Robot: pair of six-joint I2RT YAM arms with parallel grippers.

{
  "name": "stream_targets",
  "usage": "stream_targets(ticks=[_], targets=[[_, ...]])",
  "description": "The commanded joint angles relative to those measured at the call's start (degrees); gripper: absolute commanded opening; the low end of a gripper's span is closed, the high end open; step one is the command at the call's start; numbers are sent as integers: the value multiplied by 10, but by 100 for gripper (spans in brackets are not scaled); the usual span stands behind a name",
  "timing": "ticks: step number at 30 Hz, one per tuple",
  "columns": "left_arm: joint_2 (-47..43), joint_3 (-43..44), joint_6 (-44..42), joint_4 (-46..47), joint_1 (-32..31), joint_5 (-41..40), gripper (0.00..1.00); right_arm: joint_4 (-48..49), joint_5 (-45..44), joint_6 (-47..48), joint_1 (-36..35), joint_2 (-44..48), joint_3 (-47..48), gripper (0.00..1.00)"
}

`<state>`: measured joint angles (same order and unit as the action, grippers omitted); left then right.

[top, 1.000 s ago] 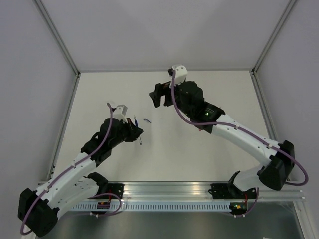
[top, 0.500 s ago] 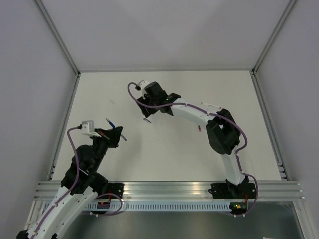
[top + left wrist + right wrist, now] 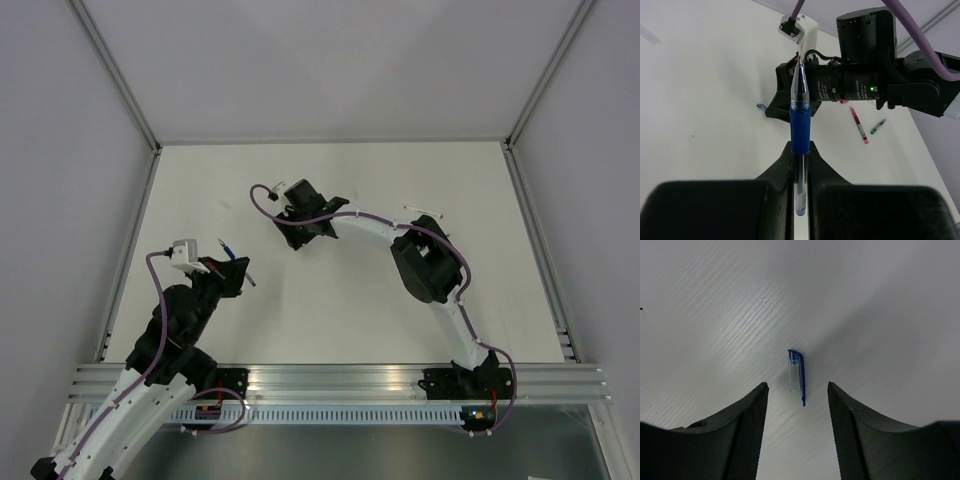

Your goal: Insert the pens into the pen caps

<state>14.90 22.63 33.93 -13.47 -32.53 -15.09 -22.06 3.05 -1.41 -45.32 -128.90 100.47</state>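
My left gripper (image 3: pixel 801 148) is shut on a blue pen (image 3: pixel 800 120), which stands up between its fingers with the metal tip pointing away. From above, that gripper (image 3: pixel 234 273) hovers over the table's left side, and the pen (image 3: pixel 221 245) sticks out of it at a slant. A small clear pen cap with a blue clip (image 3: pixel 796 376) lies flat on the white table. My right gripper (image 3: pixel 797 385) is open just above it, one fingertip on each side, not touching. The left wrist view has this cap (image 3: pixel 761 106) beside the right gripper's fingers. In the top view the right gripper (image 3: pixel 297 232) covers it.
A red pen (image 3: pixel 858 125) and a short dark green piece (image 3: pixel 878 126) lie on the table behind the right arm. A white pen with red ends (image 3: pixel 418 210) lies near that arm's elbow. Grey walls close the table at the back and sides.
The right arm swung left and came down over the blue cap, its jaws narrowing. The left arm pulled back to the left, still holding the blue pen.
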Motion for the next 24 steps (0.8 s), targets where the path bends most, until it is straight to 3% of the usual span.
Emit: stream_targets(ticks=[1,24], targets=[[4,3,5,5,1,-14,2,1,-15,28,-14,-20,37,58],[-29,6,10,-15,1,-29,2,-52,-45,21,-21,-64,62,41]])
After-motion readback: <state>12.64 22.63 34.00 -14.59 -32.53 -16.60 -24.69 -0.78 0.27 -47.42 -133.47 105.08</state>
